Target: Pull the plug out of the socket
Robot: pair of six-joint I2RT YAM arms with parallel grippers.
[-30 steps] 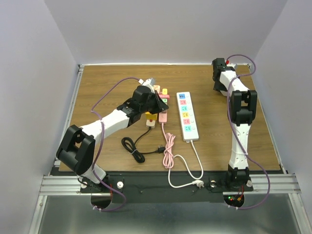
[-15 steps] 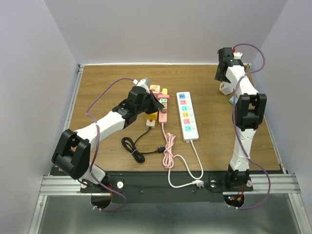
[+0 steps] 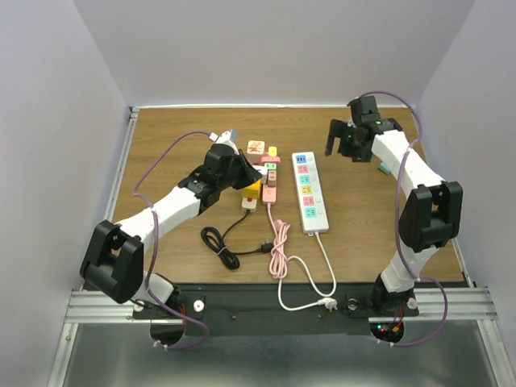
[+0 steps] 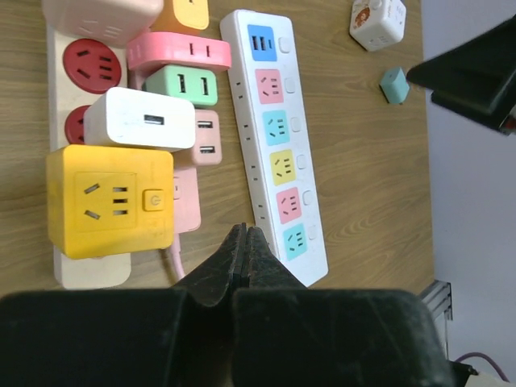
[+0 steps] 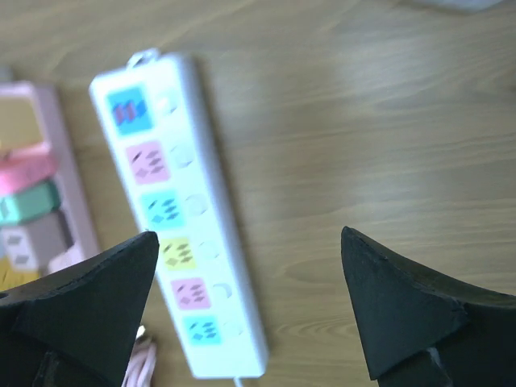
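White plug [image 4: 141, 118] lies crosswise on the strip [image 4: 89, 272]; left tool [image 4: 244, 235] clenched empty, right tool [image 5: 248, 238] spread wide.

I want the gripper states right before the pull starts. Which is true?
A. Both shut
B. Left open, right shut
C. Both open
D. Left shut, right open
D: the jaws of the left gripper are pressed together on nothing, while those of the right gripper stand wide apart above the white strip.
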